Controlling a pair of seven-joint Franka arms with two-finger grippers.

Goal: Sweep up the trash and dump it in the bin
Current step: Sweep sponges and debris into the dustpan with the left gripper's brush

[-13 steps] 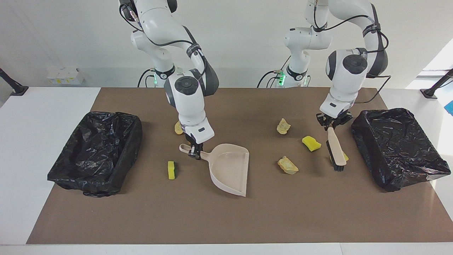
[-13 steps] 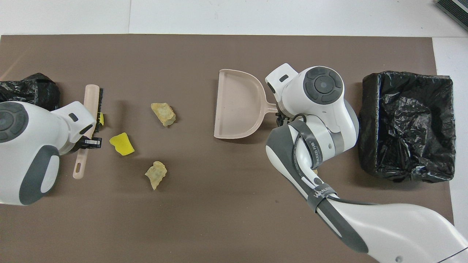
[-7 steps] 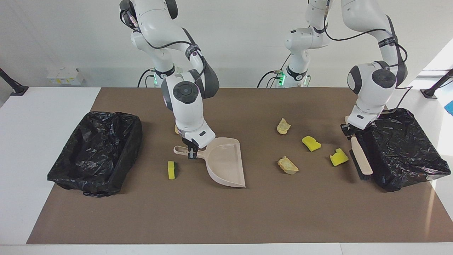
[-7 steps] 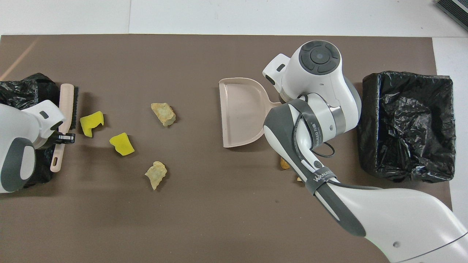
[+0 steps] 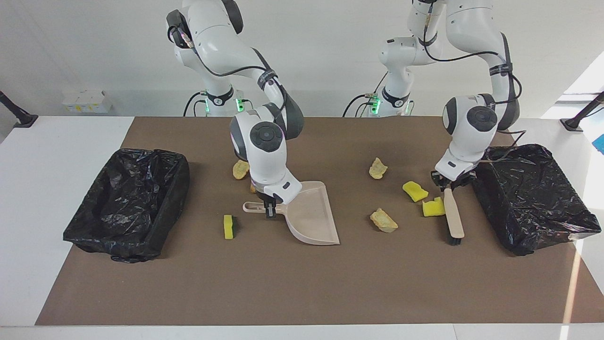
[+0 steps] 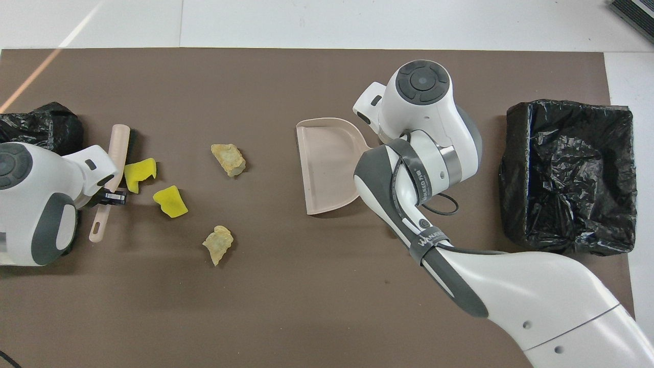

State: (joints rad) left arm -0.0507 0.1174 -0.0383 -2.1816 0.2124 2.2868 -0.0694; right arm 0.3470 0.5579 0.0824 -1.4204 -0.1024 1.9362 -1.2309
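Sweeping step in hand: left gripper [image 5: 447, 183] clamped on the brush [image 5: 453, 218] handle, bristles down against a yellow sponge chunk [image 5: 433, 208] near the mat's left-arm end; right gripper [image 5: 270, 211] clamped on the dustpan [image 5: 313, 215] handle mid-mat, mouth facing the scattered trash [image 5: 383, 220]. Next, probably: push the chunks along the mat toward the pan, keeping bristles low.

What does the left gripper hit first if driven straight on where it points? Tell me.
The left gripper points down, shut on the brush handle; straight on, probably bare mat just beneath it.
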